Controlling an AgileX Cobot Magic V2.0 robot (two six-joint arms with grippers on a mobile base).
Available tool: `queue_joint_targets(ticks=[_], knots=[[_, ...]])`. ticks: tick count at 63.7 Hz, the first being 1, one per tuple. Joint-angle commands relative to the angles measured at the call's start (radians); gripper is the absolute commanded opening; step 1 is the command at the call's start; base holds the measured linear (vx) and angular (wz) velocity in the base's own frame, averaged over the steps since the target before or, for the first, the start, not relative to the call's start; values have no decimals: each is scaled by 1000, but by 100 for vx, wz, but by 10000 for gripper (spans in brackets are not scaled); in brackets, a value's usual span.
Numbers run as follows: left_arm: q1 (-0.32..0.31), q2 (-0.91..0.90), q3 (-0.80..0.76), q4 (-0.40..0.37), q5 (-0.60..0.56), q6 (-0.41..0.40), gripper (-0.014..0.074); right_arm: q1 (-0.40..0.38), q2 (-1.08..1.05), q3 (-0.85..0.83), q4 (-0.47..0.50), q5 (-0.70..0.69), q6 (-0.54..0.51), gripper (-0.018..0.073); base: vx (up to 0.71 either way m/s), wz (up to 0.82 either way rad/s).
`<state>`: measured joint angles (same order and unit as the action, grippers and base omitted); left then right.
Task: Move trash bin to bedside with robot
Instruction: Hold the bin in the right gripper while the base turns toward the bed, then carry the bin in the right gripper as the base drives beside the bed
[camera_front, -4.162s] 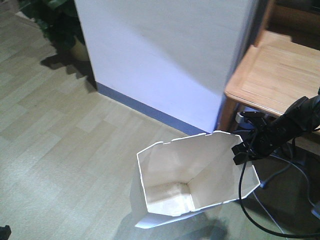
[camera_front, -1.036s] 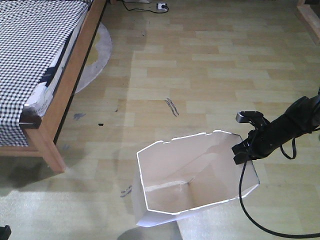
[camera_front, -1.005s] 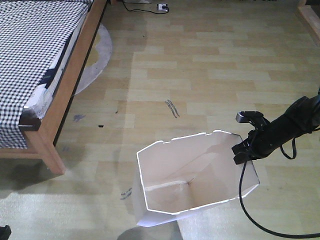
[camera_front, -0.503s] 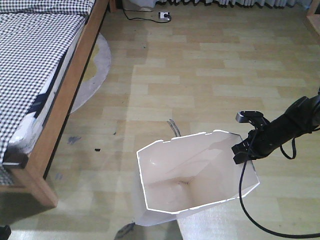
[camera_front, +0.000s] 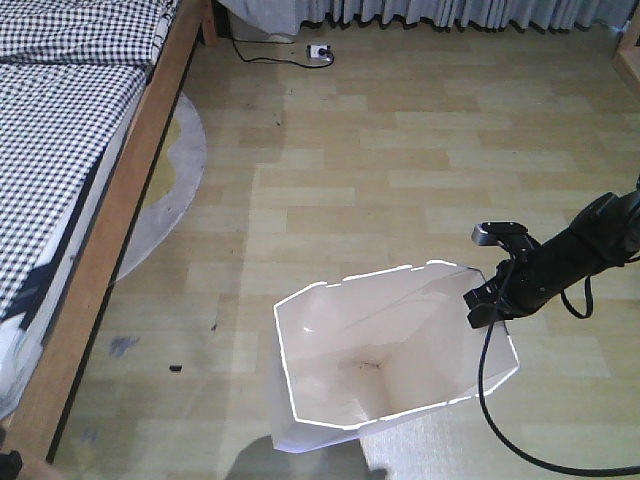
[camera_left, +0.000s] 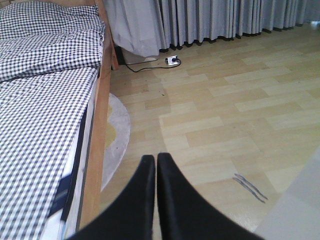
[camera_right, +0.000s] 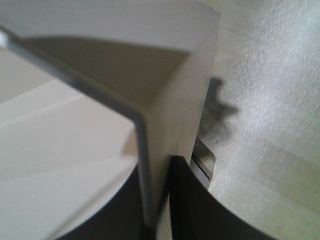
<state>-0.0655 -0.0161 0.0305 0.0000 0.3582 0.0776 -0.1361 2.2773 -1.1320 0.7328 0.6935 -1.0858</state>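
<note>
While the left tool (camera_left: 152, 165) is pressed together, the right tool (camera_front: 484, 303) pinches the trash bin (camera_front: 390, 360) by its right rim.

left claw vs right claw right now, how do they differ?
The left claw is shut on nothing, its fingers pressed together above bare floor beside the bed. The right claw is shut on the trash bin, one finger either side of the thin wall at the rim. The left points toward the curtains; the right angles down over the bin's right edge. Both are black.
</note>
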Motion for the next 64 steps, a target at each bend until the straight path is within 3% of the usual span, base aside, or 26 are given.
queue_joint_targets(ticks=[1,64], knots=[[0,-20,18,0,-69,-5,-7,-3,-76,-18,99,139,0,-3,44,-1],[0,-20,18,0,-69,-5,-7,-3,-76,-18,99,139,0,-3,44,-1]])
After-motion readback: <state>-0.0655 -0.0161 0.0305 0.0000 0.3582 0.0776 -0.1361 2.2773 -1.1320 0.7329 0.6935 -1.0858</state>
